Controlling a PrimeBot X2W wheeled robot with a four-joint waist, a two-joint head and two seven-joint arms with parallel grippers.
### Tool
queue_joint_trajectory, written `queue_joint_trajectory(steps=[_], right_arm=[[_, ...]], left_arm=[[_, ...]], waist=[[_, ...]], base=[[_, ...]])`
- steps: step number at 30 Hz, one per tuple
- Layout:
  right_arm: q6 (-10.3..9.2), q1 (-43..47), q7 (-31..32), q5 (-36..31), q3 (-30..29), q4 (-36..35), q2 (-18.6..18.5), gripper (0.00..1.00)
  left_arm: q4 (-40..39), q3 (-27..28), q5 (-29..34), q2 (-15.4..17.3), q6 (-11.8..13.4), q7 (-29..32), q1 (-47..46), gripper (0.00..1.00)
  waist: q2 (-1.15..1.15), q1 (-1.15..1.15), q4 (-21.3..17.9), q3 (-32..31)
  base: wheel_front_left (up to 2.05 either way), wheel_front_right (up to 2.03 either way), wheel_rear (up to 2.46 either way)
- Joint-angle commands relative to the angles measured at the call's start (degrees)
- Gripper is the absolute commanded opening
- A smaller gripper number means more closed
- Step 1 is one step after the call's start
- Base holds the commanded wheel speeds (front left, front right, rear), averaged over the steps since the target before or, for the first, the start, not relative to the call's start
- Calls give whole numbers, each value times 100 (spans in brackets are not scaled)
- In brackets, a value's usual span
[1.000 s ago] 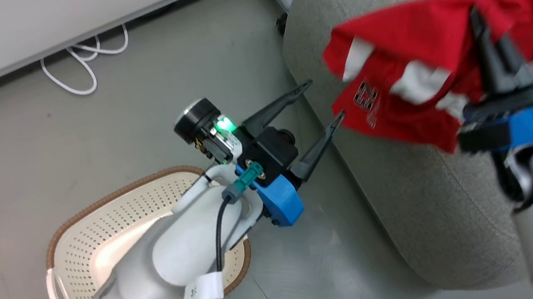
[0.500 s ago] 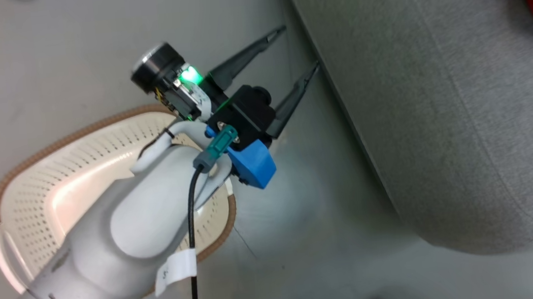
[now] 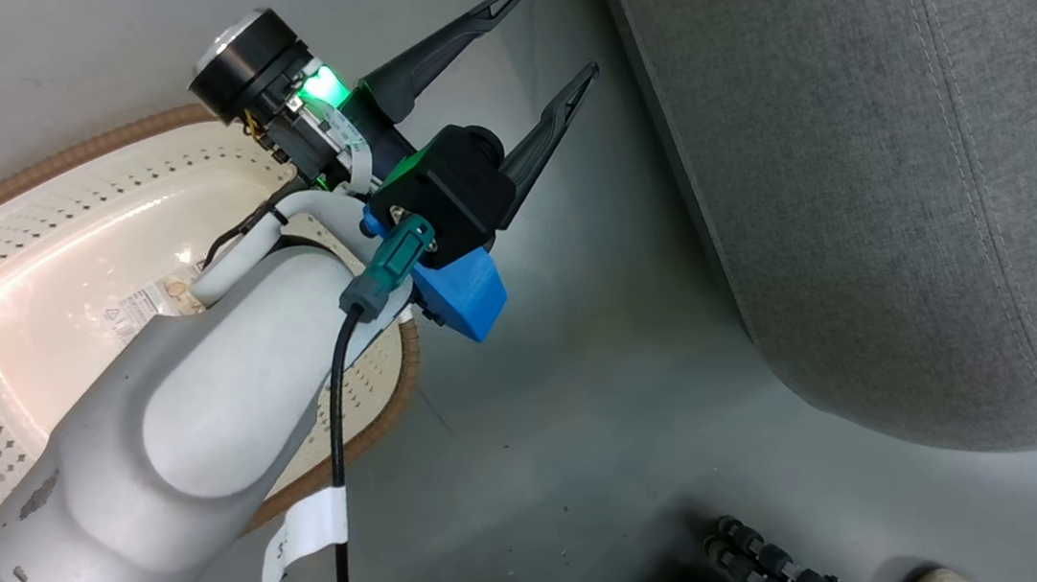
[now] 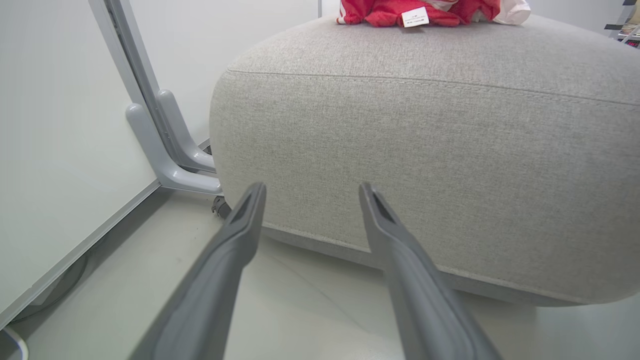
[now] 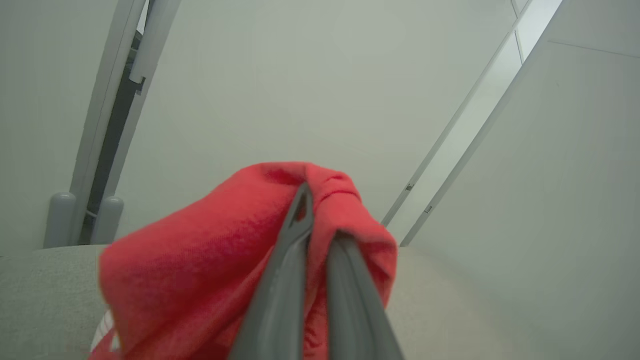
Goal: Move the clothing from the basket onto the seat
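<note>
The cream basket [image 3: 6,181] stands on the floor at the left. Its visible inside holds just a sticker [image 3: 144,306], and my left arm hides part of it. My left gripper [image 3: 549,32] is open and empty, hanging over the floor between the basket and the grey seat [image 3: 898,145]. In the left wrist view its fingers [image 4: 311,187] point at the seat's side [image 4: 425,150], and red clothing [image 4: 385,12] with a white tag lies on top. My right gripper [image 5: 320,220] is shut on red clothing [image 5: 225,250] held above the seat [image 5: 40,290].
A grey frame leg [image 4: 170,145] and a white wall panel [image 4: 60,150] stand left of the seat. Dark ribbed cables [image 3: 768,559] lie on the floor at the head view's bottom edge. Grey floor [image 3: 588,399] runs between basket and seat.
The head camera has swung down and left, so the right gripper with its red clothing has passed out of that view. The left gripper stays open beside the seat.
</note>
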Motion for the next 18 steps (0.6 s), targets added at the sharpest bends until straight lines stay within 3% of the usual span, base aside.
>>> queue_joint_trajectory(steps=[1, 7, 13, 14, 15, 16, 17, 18], right_arm=[[0, 92, -19, -17, -38, 71, 91, 0], [0, 426, -19, -163, 39, 342, 498, 0], [0, 417, -19, -96, 127, 848, 605, 0], [0, 410, -20, -81, 120, 893, 596, 8], [0, 417, -19, -69, 109, 934, 577, 41], [0, 446, -19, -57, 95, 975, 541, 89], [0, 478, -20, -41, 72, 1009, 525, 100], [0, 511, -19, -33, 56, 1006, 507, 100]], left_arm=[[-48, -2, -19, 42, 23, 20, -49, 100], [-182, -24, -36, 114, 56, 91, -14, 100], [-258, -41, -70, 180, 87, 108, 1, 100], [-251, -46, -81, 184, 92, 94, 12, 100], [-240, -53, -87, 180, 103, 80, 28, 100], [-229, -60, -88, 165, 110, 62, 44, 100], [-215, -65, -94, 151, 114, 42, 60, 100], [-197, -73, -107, 132, 128, 13, 76, 100]], waist=[[0, -1, -35, 47], [0, -1, -41, 98], [0, -1, -3, 77], [0, -1, 2, 57], [0, -1, 8, 29], [0, -1, 19, -4], [0, -1, 28, -46], [0, -1, 37, -96]], base=[[0, 0, 0], [0, 0, 0], [0, 0, 0], [0, 0, 0], [0, 0, 0], [0, 0, 0], [0, 0, 0], [0, 0, 0]])
